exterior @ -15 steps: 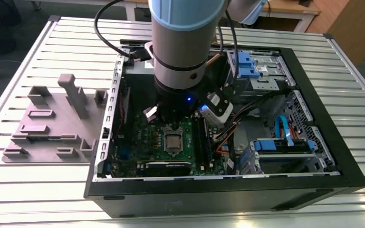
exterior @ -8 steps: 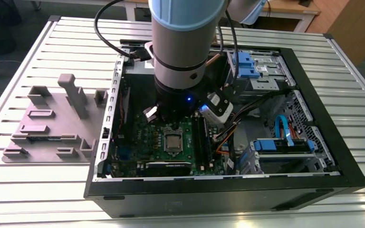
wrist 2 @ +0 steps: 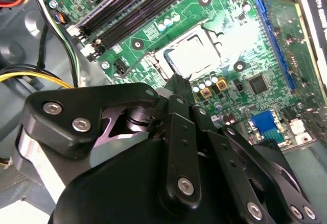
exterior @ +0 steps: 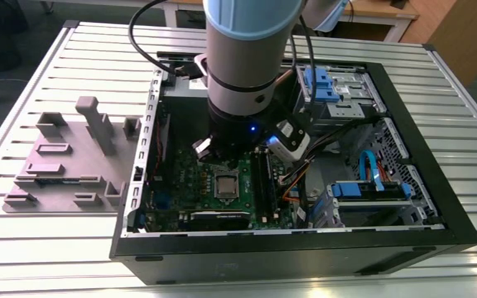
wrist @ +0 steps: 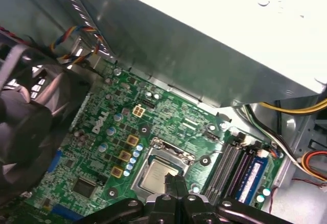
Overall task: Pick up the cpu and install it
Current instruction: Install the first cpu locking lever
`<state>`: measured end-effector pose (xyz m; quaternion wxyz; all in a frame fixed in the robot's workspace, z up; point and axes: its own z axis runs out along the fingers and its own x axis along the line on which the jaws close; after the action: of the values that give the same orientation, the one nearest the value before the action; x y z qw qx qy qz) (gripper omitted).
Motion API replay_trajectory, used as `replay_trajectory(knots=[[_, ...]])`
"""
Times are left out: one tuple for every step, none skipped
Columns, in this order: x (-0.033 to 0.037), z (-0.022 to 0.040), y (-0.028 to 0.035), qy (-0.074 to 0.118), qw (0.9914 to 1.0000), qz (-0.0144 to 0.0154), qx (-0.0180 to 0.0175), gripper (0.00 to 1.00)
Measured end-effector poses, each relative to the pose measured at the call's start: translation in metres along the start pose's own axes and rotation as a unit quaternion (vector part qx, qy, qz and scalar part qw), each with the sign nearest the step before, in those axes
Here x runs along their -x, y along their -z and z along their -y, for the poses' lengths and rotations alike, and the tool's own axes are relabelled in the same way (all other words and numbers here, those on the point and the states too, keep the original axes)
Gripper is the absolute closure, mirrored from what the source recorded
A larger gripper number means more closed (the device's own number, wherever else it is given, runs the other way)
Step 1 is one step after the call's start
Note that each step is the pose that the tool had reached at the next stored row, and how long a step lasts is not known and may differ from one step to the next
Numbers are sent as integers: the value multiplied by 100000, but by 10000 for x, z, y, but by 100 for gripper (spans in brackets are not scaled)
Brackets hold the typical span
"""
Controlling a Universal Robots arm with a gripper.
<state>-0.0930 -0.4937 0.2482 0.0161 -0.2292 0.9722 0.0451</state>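
Note:
The cpu [exterior: 224, 184] lies flat in its socket on the green motherboard [exterior: 181, 180], inside the open computer case. Its silvery top shows in both wrist views [wrist 2: 191, 55] [wrist: 155, 177]. My gripper [exterior: 223, 164] hangs just above the cpu, under the arm's wrist. In both wrist views the two black fingertips [wrist 2: 176, 81] [wrist: 172, 182] are pressed together over the chip's edge with nothing between them. Whether they touch the chip I cannot tell.
The black case wall [exterior: 288, 248] rings the board. Memory slots [wrist: 232, 165] run beside the socket, a fan [wrist: 25, 121] on its other side. A big grey box [wrist: 204, 40], coloured cables [wrist: 306, 109] and blue drive brackets [exterior: 371, 186] crowd the case. A grey fixture tray [exterior: 64, 155] lies outside.

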Motion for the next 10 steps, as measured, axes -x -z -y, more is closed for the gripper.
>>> replay_trajectory(knots=[[17, 1, -1, 28, 100000, 0, 0, 89], [33, 2, -2, 51, 100000, -4, 2, 89], [49, 2, -2, 73, 100000, -6, 1, 89], [65, 1, -3, 96, 100000, -9, 2, 89], [80, -1, -4, 117, 100000, -12, 2, 89], [95, -5, -5, 140, 100000, -13, 5, 89], [111, -11, -6, 162, 100000, -16, 4, 89], [125, -19, -8, 179, 100000, -9, 10, 89], [139, -30, -9, 179, 100000, -15, 4, 89], [153, -43, -11, 196, 100000, -15, 6, 89]])
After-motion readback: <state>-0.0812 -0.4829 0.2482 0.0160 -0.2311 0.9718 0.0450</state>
